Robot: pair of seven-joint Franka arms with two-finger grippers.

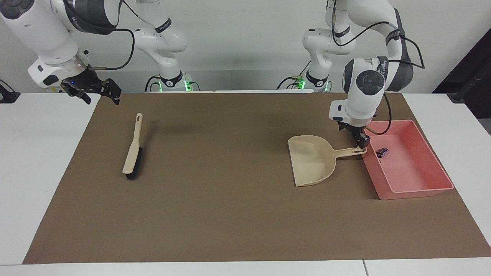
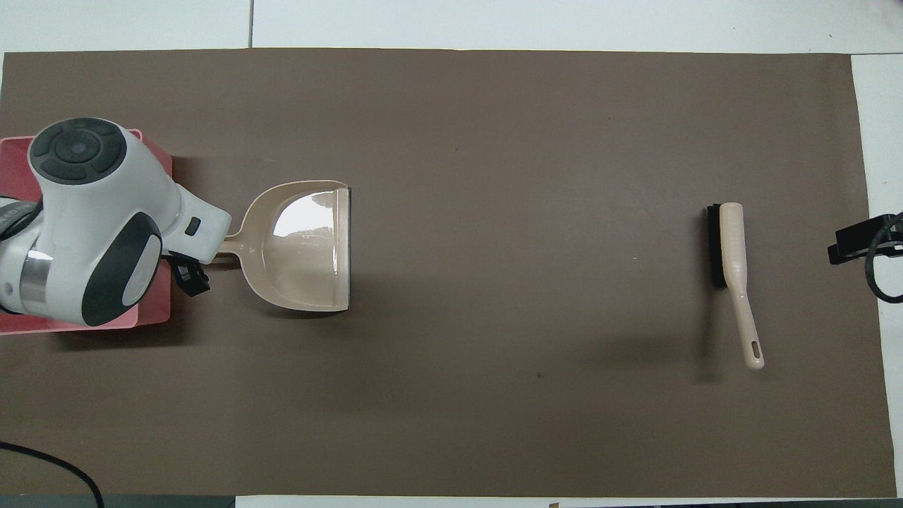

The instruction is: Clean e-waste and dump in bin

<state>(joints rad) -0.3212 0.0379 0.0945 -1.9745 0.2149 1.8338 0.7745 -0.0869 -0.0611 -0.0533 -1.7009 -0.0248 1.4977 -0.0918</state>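
Facing view: e-waste in bin.

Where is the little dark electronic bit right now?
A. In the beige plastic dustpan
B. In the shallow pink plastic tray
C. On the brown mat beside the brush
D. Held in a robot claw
B. The small dark electronic bit lies on the floor of the shallow pink plastic tray, while the beige plastic dustpan sits beside the tray with nothing in its scoop.
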